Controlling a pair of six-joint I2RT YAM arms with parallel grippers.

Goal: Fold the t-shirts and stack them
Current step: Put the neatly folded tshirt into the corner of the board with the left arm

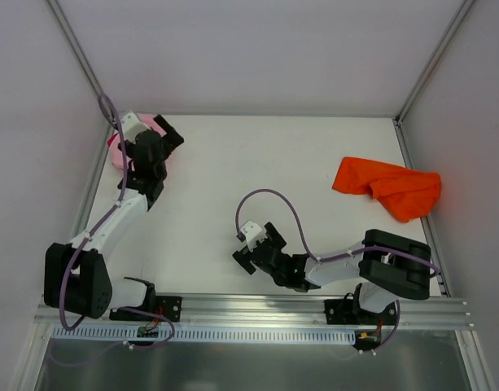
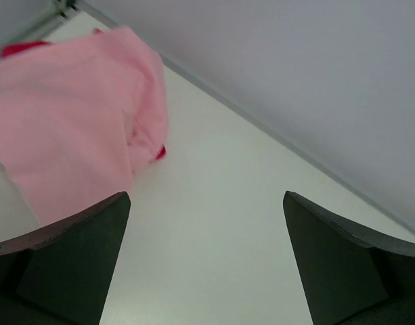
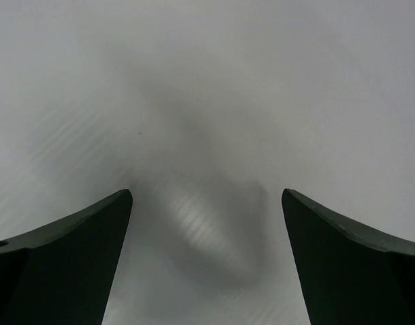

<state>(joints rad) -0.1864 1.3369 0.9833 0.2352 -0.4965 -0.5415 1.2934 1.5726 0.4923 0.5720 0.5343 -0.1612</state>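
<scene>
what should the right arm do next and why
Probably swing the right gripper toward the orange shirt. Its jaws stand open and empty over bare table, and that shirt lies crumpled, unfolded, on the right side, while the pink shirt lies over the red one in the far left corner.

Three t-shirts lie on one table: pink shirt and red shirt at upper left of the overhead frame, orange shirt at right. Two arms, left arm and right arm, carry two grippers, left gripper and right gripper.
</scene>
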